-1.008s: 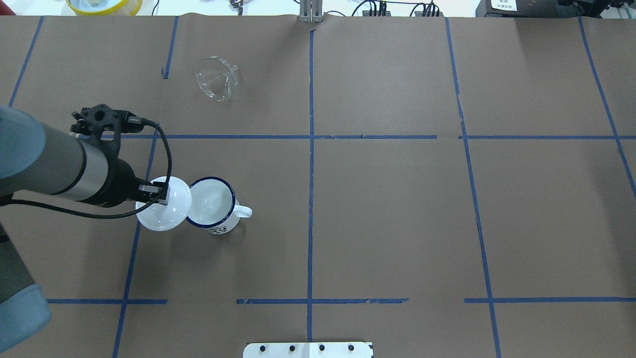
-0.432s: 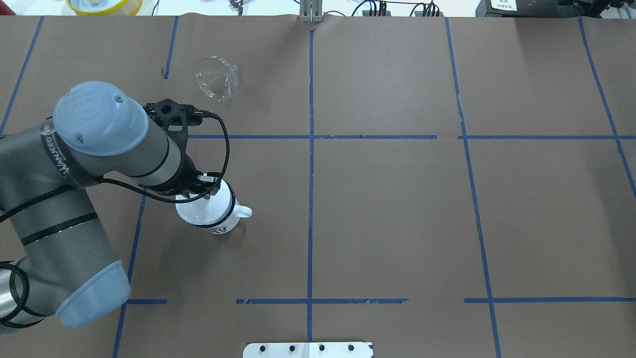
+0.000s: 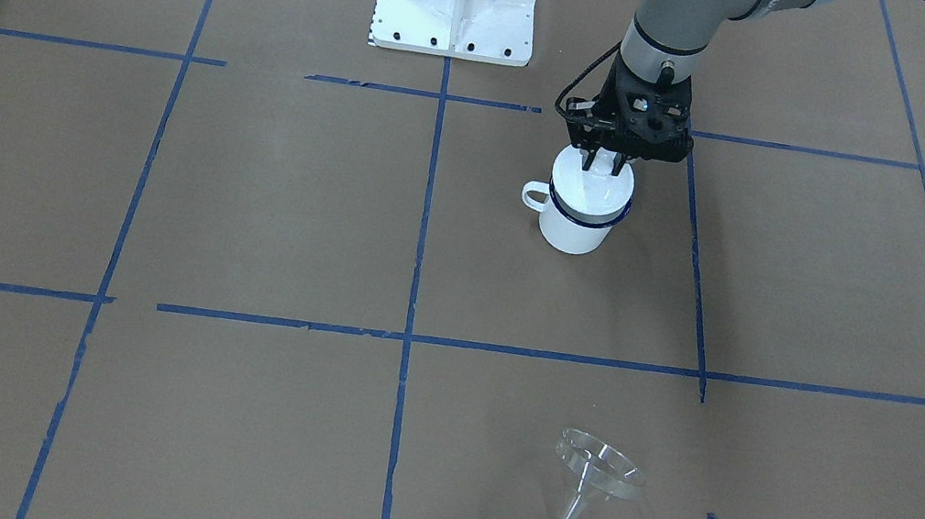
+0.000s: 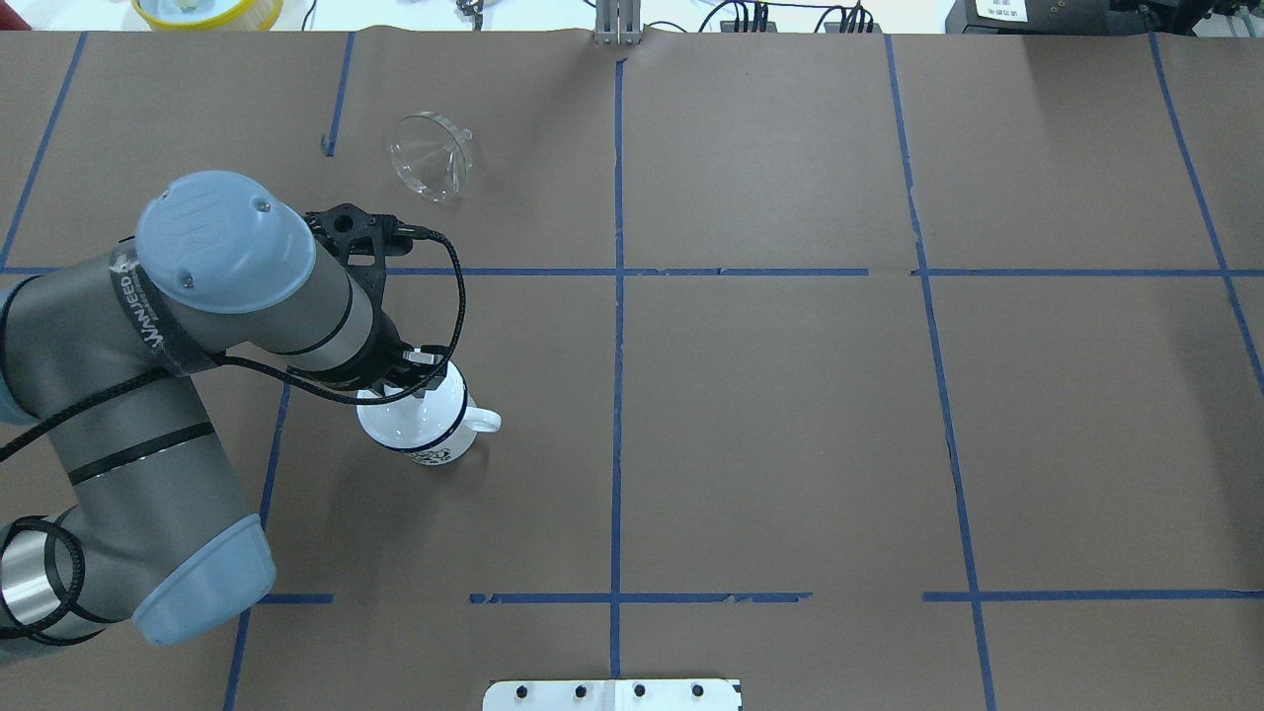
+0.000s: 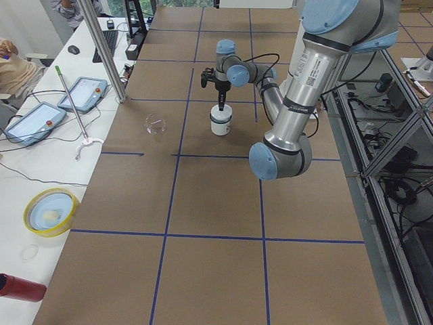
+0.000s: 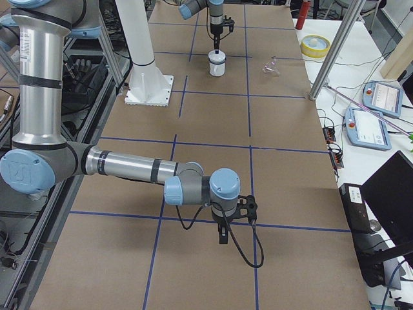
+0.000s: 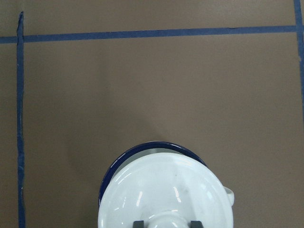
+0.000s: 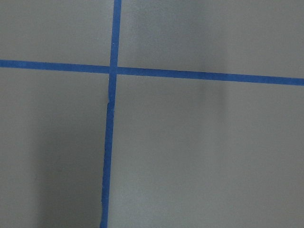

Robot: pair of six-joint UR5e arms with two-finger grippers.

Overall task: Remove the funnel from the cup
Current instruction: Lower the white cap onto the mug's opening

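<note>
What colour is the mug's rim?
Dark blue rim on the white mug; clearest in the left wrist-mounted view.

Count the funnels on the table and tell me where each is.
1. The funnel lies on its side far out on the table, apart from the cup, whose lid hides its inside.

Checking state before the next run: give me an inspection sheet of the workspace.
Surface: table, brown paper with a blue tape grid.
Job's things: funnel on its side, apart from the cup; cup upright.
Also in use: lid over the cup's mouth.
End effectors: left end effector shut on the lid's knob; right end effector over bare table, state unclear.
Cables: black cable loops off the left wrist.
Surroundings: yellow dish, teach pendants on the side bench.
</note>
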